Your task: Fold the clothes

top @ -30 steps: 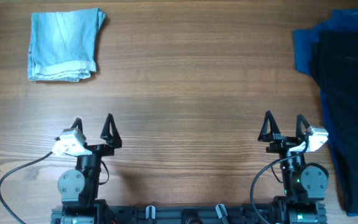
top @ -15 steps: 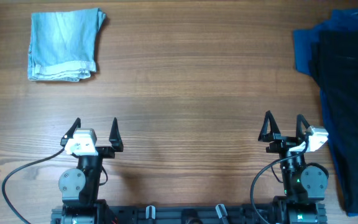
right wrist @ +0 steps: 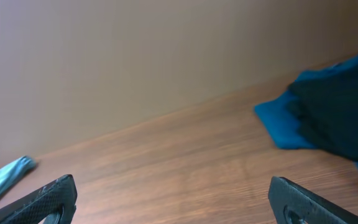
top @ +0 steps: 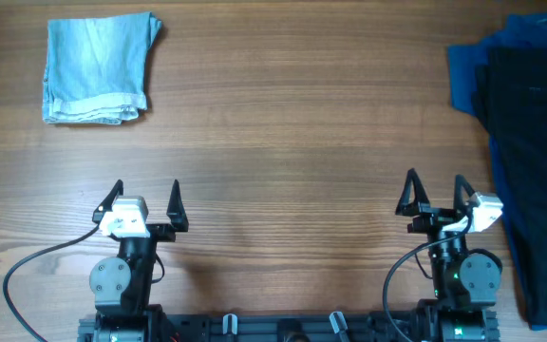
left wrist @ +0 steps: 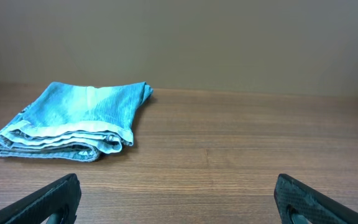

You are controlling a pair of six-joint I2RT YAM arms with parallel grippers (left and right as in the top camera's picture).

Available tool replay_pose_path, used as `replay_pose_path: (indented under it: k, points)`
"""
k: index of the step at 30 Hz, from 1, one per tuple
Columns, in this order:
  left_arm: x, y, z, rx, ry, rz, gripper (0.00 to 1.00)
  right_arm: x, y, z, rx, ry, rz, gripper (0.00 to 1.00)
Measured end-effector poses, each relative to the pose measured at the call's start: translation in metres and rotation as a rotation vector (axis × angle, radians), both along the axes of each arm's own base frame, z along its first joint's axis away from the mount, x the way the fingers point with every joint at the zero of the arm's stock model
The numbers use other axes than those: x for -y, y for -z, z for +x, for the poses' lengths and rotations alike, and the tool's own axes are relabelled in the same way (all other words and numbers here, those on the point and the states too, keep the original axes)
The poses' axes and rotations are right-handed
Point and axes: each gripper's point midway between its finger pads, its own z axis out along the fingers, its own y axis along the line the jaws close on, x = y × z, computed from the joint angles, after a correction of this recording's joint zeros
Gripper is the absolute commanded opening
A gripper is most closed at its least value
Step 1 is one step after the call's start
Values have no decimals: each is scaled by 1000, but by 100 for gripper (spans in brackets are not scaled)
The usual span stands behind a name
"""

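The light blue denim shorts (top: 97, 68) lie folded into a small rectangle at the far left of the table. They also show in the left wrist view (left wrist: 73, 121), and a corner shows at the left edge of the right wrist view (right wrist: 2, 177). My left gripper (top: 145, 193) is open and empty near the front edge, well short of the shorts. My right gripper (top: 435, 190) is open and empty near the front right. Both pairs of fingertips frame bare wood in the left wrist view (left wrist: 179, 199) and the right wrist view (right wrist: 179, 199).
A dark blue cloth (top: 468, 76) with a black garment (top: 535, 161) on it lies along the right edge of the table; both also show in the right wrist view (right wrist: 334, 112). The wooden table (top: 292, 142) is between the arms.
My left gripper rolled level, still pointing straight ahead, about half a second ago and has held still since. The right arm and the clothes have not moved.
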Motion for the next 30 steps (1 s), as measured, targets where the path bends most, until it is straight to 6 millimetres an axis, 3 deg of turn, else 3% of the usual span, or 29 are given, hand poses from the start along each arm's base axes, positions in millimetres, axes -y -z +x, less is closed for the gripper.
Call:
replay_pose_path:
  k: [4,7,11,30]
  points:
    - [0,0,0,0,0,0,100,14,-2,-1,-2,81,-121,100]
    - [0,0,0,0,0,0,100,18,5,0,-53,102,-332,100]
    - [0,0,0,0,0,0,100,18,13,2,-90,93,-407,100]
    - [0,0,0,0,0,0,100,18,18,3,-115,86,-448,100]
